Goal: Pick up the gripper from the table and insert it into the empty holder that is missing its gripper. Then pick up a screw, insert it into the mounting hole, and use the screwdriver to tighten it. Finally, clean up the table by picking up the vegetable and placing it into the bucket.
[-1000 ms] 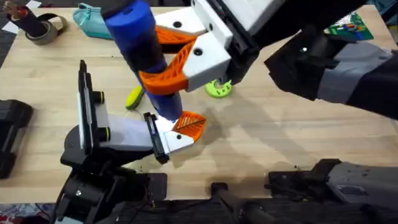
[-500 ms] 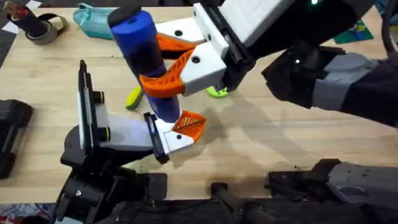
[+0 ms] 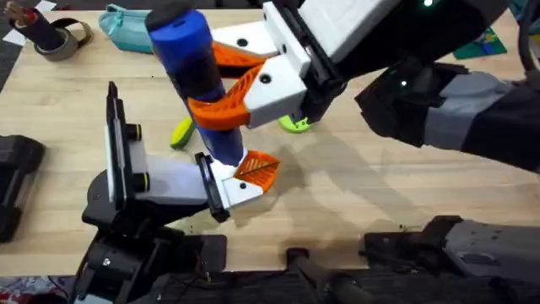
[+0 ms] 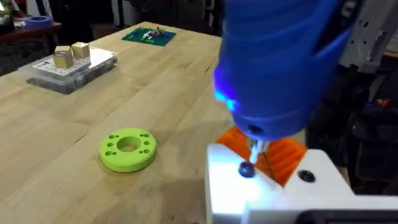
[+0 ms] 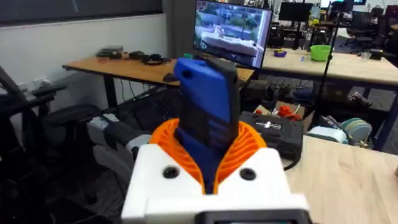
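Note:
My right gripper [image 3: 213, 84] reaches in from the upper right, shut on the blue screwdriver [image 3: 190, 51], which it holds upright. Its orange fingers [image 5: 249, 146] clasp the handle [image 5: 205, 106]. The thin shaft comes down onto a dark screw [image 4: 247, 169] in the white base of the small orange gripper [image 3: 257, 169]. That piece sits against the black end plate of the white holder [image 3: 169, 181] at the lower left. The yellow-green vegetable [image 3: 181, 133] lies on the table just behind the holder. The bucket is out of view.
A flat green ring disc [image 3: 295, 124] lies under my right arm. A teal pouch [image 3: 126, 25] and a tape roll [image 3: 59, 38] sit at the far left. A clear parts box [image 4: 68, 62] and a green circuit board [image 3: 477, 38] are at the far right.
A second ago my right arm shifted slightly left, tilting the screwdriver's top and covering more of the green disc. Over the last half second nothing has moved.

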